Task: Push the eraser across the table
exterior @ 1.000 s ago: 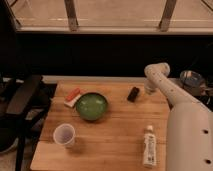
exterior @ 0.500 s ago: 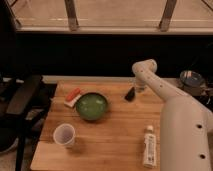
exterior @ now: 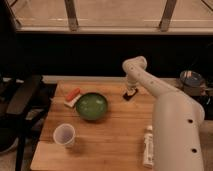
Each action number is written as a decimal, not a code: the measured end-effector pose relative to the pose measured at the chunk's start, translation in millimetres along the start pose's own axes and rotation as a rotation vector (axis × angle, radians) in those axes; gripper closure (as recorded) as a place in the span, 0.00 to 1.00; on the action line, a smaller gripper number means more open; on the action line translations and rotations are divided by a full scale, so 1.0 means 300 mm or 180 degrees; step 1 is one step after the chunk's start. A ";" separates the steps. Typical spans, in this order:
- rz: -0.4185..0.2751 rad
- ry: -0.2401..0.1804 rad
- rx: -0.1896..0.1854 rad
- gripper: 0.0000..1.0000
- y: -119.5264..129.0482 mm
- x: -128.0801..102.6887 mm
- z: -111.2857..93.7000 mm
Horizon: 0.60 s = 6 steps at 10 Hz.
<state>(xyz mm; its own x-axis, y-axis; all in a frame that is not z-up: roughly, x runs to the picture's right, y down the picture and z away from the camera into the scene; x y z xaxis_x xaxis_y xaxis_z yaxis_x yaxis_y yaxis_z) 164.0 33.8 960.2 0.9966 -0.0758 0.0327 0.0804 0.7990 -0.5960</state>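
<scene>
The eraser [exterior: 129,95] is a small flat black block lying on the light wooden table [exterior: 115,137], near its far edge and right of the green bowl. My gripper [exterior: 132,89] hangs down from the white arm and sits right at the eraser's far right end, touching or almost touching it. The gripper's tip partly hides the eraser.
A green bowl [exterior: 91,106] stands at the table's middle left. An orange-and-white oblong item [exterior: 72,97] lies left of the bowl. A white cup [exterior: 64,135] stands at the front left. A white tube [exterior: 148,145] lies at the front right. A chair [exterior: 22,102] is at the left.
The arm has swung left along the table's far edge, bringing the gripper from the right of the eraser to directly over its far right end. The eraser has shifted slightly left.
</scene>
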 end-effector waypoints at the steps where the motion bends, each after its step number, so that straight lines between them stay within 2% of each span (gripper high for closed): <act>1: -0.0046 -0.0016 -0.0002 0.99 -0.009 -0.049 -0.004; 2: -0.0014 0.0012 -0.0003 0.99 -0.004 -0.051 -0.004; 3: 0.0038 0.0050 0.0054 0.99 -0.008 -0.042 -0.017; 5: 0.0197 0.0083 0.0170 0.99 -0.007 0.015 -0.059; 6: 0.0287 0.0097 0.0212 0.99 0.001 0.067 -0.073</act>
<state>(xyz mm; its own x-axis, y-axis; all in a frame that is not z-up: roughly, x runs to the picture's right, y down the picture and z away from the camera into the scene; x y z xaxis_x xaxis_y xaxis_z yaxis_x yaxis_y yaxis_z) 183.7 19.5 943.2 0.9989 -0.0191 -0.0436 -0.0076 0.8412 -0.5407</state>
